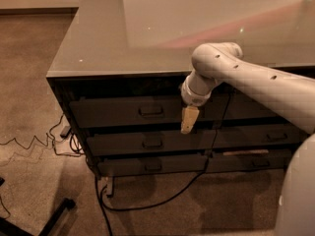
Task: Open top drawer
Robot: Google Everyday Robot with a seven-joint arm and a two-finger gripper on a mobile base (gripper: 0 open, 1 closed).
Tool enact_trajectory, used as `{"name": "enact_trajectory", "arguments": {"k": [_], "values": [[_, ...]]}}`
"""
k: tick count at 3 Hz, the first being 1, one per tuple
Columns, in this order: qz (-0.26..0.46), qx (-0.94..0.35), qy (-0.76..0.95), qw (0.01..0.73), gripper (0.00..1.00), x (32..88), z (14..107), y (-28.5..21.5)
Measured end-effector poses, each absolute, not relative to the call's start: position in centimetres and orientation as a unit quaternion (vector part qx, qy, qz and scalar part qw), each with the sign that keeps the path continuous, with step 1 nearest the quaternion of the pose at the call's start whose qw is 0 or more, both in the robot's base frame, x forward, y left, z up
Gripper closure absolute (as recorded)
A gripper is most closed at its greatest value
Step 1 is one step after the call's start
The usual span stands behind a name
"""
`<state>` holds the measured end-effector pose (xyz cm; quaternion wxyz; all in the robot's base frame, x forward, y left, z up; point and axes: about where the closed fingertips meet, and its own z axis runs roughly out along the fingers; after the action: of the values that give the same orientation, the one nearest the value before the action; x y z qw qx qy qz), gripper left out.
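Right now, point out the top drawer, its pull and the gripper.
top drawer (106, 113): camera view, bare front left of the pull.
pull (151, 111): camera view, middle of the metal handle.
gripper (187, 124): camera view, its tan lower end, hanging before the drawer front right of the pull.

The top drawer (108, 113) has a dark grey, plain front, and its small pull (151, 111) is a duller, darker metal tone. The gripper (188, 120) is pale tan and hangs in front of the drawer's right end. The arm (256, 77) above it is cream-white, dotted with small dark holes. The desk top (93, 48) is glossy grey-olive with a pale washed-out sheen and a faint reddish streak across it. The two lower drawers (118, 144) are the same dark grey. The carpet (29, 73) is mottled brown, and the cables (147, 204) on it are black.
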<state>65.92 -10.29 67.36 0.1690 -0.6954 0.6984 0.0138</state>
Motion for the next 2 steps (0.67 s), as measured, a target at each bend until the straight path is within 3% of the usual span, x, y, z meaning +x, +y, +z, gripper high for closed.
{"name": "enact_trajectory", "arguments": {"k": [2], "values": [[0.023,-0.691,0.707,0.147,0.00,66.6,64.7,-10.2]]}}
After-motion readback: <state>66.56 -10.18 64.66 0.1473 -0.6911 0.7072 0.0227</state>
